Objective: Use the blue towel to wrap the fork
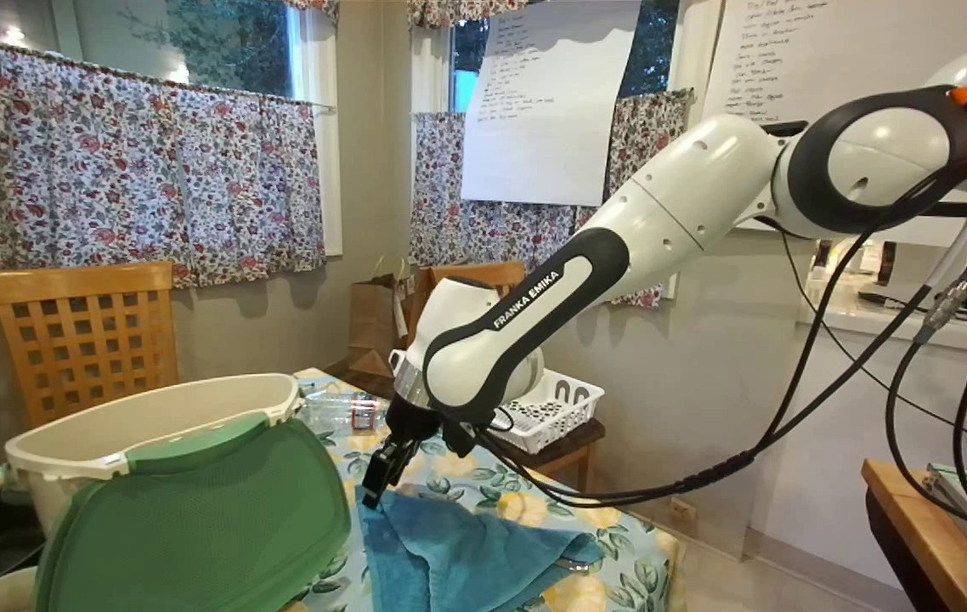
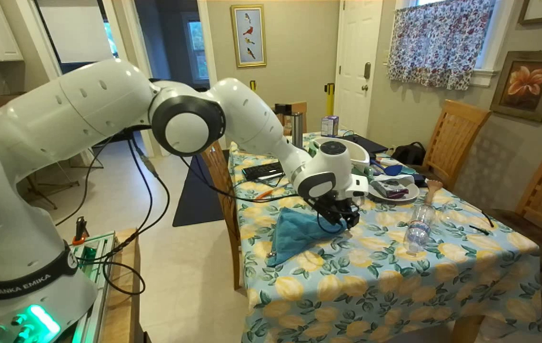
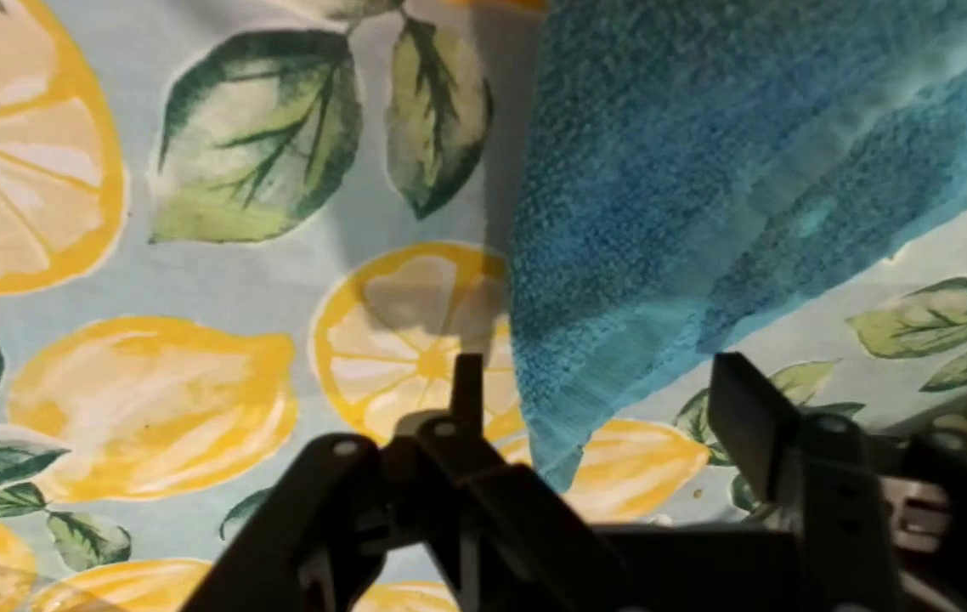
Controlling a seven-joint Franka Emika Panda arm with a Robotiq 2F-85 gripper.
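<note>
Gripper point(image 3: 597, 367) is released: fingers point(image 3: 751, 408) spread, nothing held. You're at the pointed corner of the blue towel point(image 3: 653, 195). In the wrist view the tip comes down to lower centre, in the gap between the fingers, closer to the frame-left one, with tablecloth point(image 3: 237, 280) showing either side. Can't tell if a pad touches cloth or how high the fingertips sit.

Key relation: the fork point(image 1: 577, 565) is at the opposite end of the cloth from you. In an exterior view your gripper sits at the towel's upper-left corner, and one shiny end of the fork pokes out past the right edge, lower in the frame. Both exterior views show just that end; the rest is hidden, presumably under the cloth, so no good read on its long axis.

Corner's axis is clear: in the wrist view the cloth widens from the tip toward upper right. The jaws stand apart side to side in that frame, so they'd close across the narrow part. Should pinch fine without re-yaw.

My read: wrap partly done, cloth likely over most of the fork, this corner next. Go down, pinch, carry it toward the fork end. Risk: a tip that thin may slip if you only catch the last bit, so take some depth. Pull hard and the fork could drag too.
</note>
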